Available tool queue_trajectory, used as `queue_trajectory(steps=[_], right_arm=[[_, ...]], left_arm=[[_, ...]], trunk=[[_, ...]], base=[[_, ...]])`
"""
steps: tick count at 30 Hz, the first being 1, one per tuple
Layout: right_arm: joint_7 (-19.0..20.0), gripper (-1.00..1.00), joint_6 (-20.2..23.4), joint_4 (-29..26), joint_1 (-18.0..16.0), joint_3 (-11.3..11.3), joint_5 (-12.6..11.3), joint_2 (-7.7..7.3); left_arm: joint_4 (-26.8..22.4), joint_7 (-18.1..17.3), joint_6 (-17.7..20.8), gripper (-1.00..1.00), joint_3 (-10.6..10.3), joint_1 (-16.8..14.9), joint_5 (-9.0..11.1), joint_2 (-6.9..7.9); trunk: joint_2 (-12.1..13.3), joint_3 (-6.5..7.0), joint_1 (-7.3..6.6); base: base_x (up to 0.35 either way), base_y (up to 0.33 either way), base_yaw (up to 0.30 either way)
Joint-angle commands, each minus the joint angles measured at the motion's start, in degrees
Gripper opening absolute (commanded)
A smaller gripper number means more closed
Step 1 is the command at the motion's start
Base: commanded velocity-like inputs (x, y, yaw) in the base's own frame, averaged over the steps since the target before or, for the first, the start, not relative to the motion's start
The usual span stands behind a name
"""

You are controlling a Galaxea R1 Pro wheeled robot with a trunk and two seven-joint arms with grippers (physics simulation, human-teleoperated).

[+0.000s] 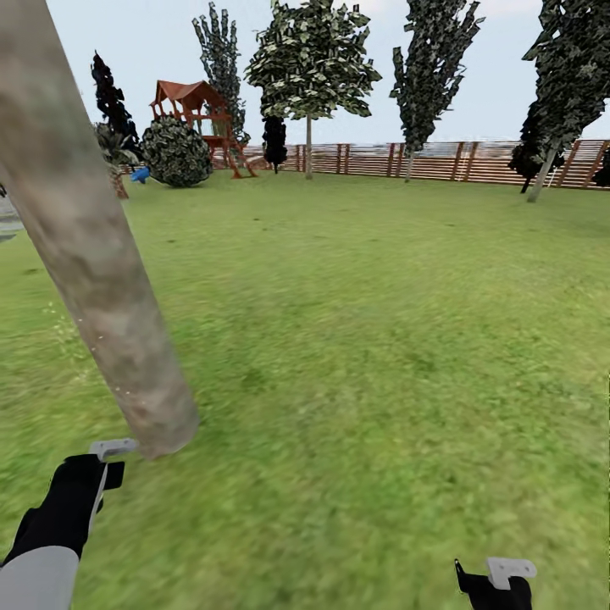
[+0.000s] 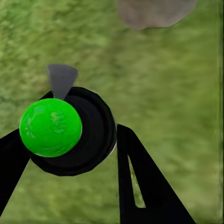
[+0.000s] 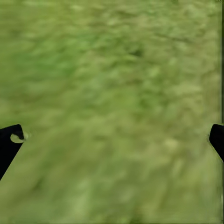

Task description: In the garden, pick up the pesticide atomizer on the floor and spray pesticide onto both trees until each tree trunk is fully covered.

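Observation:
A thick pale grey-brown tree trunk [image 1: 93,254] leans across the left of the head view, and its base meets the lawn just ahead of my left gripper [image 1: 100,474]. In the left wrist view that gripper [image 2: 70,133] is shut on the pesticide atomizer [image 2: 95,140]. The atomizer is a round black body with a bright green ball on top and a grey nozzle pointing toward the trunk base [image 2: 154,11]. A few faint whitish specks dot the bark and the grass beside the trunk. My right gripper [image 1: 496,585] hangs low at the right, open over bare grass [image 3: 112,112].
Lawn stretches ahead to a brown slat fence [image 1: 474,161]. Along it stand a leafy pale-stemmed tree [image 1: 309,68], dark conifers [image 1: 428,68], a round bush [image 1: 176,152] and a red-roofed play tower [image 1: 199,110].

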Motion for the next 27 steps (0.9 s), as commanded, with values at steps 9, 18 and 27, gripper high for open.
queue_trajectory(steps=[9,18,27], right_arm=[[0.3,1.00,-0.2,0.1,0.0,-0.5,0.3,0.02],[0.3,1.00,-0.2,0.1,0.0,-0.5,0.3,0.02],[0.3,1.00,-0.2,0.1,0.0,-0.5,0.3,0.02]], left_arm=[[-0.1,-0.2,0.2,-1.00,0.0,0.0,-0.4,-0.24],[-0.2,-0.2,0.2,-1.00,0.1,0.0,-0.4,-0.20],[-0.2,-0.2,0.2,-1.00,0.1,-0.1,-0.4,-0.20]], trunk=[[0.0,-0.05,0.00],[0.0,-0.05,0.00],[0.0,-0.05,0.00]], base=[[0.091,-0.263,0.150],[0.096,-0.266,0.153],[0.112,-0.266,0.050]])
